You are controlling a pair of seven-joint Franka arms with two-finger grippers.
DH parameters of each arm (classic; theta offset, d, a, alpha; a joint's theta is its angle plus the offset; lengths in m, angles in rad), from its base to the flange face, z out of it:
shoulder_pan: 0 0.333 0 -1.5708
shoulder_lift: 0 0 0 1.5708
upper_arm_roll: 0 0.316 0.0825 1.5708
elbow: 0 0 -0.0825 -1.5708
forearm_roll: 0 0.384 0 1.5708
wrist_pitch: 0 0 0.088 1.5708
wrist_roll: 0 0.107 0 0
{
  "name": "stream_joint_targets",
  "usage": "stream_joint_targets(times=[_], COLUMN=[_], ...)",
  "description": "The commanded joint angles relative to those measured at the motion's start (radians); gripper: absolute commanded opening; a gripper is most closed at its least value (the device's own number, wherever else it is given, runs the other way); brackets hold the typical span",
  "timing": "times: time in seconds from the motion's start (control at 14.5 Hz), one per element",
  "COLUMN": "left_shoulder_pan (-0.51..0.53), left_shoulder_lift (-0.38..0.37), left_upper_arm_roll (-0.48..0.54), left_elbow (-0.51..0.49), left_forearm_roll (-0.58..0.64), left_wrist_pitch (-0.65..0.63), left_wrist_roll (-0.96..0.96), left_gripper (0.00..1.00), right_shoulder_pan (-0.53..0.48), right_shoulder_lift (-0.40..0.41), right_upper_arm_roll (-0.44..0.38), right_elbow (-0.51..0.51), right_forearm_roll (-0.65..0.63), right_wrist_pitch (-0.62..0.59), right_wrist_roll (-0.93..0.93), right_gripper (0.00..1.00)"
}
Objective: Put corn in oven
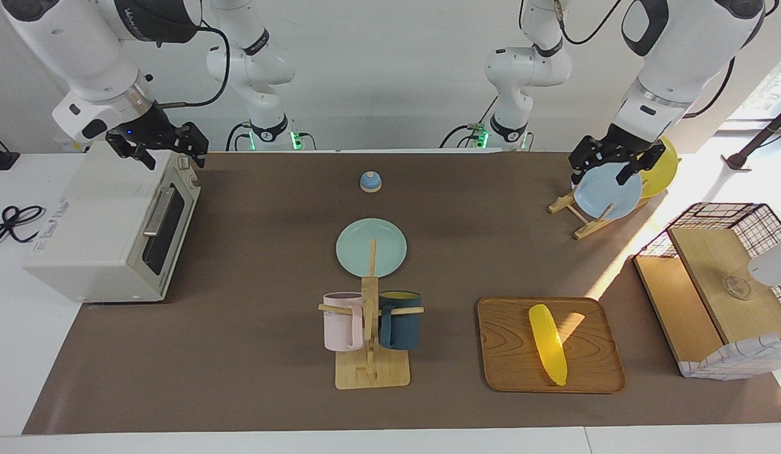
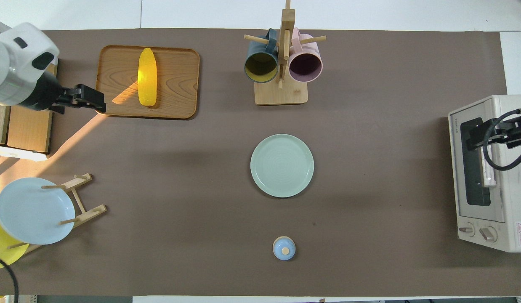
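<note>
The yellow corn (image 1: 548,343) (image 2: 147,82) lies crosswise on a wooden tray (image 1: 592,372) (image 2: 180,80) toward the left arm's end of the table, with nothing touching it. The off-white oven (image 1: 94,239) (image 2: 513,168) stands at the right arm's end, and its dark glass door (image 1: 166,233) (image 2: 473,168) is closed. My right gripper (image 1: 170,154) (image 2: 475,134) hangs open just above the oven's top front edge, over the door's bar handle (image 1: 157,211). My left gripper (image 1: 611,169) (image 2: 98,103) is open and empty, raised over the mat between the plate rack and the tray.
A wooden mug rack (image 1: 371,369) (image 2: 281,90) holds a pink mug (image 1: 342,321) and a dark teal mug (image 1: 401,321). A pale green plate (image 1: 371,247) (image 2: 282,165) lies mid-table, with a small blue bell (image 1: 370,181) (image 2: 284,248) nearer the robots. A plate rack (image 1: 586,221) (image 2: 81,198) and a wire basket (image 1: 725,296) stand at the left arm's end.
</note>
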Motion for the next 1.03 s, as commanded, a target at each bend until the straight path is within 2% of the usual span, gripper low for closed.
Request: stream_joint_targets(times=[0.0,0.21,0.28,0.41,0.62,0.76,0.96], left_shoulder_pan=[-0.01,-0.03,-0.03,-0.028,-0.031,-0.031,-0.042], left_shoulder_lift=[0.229,0.435,0.483,0.504,0.505,0.52,0.537], left_upper_arm_roll=[0.005,-0.002,-0.004,-0.004,-0.004,-0.005,-0.005], left_elbow=[0.177,0.35,0.388,0.372,0.309,0.303,0.3], left_forearm_roll=[-0.016,-0.008,-0.008,-0.007,0.04,0.061,0.053], left_wrist_pitch=[0.075,0.121,0.15,0.222,0.32,0.342,0.379], left_wrist_roll=[-0.001,0.011,0.016,0.043,0.057,0.069,0.07], left_gripper=[1.0,1.0,1.0,1.0,1.0,1.0,1.0], right_shoulder_pan=[-0.04,-0.079,-0.093,-0.111,-0.142,-0.146,-0.142], right_shoulder_lift=[-0.059,-0.113,-0.128,-0.147,-0.138,-0.13,-0.125], right_upper_arm_roll=[0.006,0.003,0.003,0.003,0.001,0.003,0.003], right_elbow=[-0.101,-0.237,-0.289,-0.358,-0.409,-0.469,-0.489], right_forearm_roll=[-0.006,-0.022,-0.041,-0.081,-0.087,-0.089,-0.134], right_wrist_pitch=[0.075,0.208,0.259,0.32,0.389,0.462,0.479], right_wrist_roll=[-0.039,-0.104,-0.116,-0.116,-0.11,-0.111,-0.115], right_gripper=[0.0,0.0,0.0,0.0,0.0,0.0,0.0])
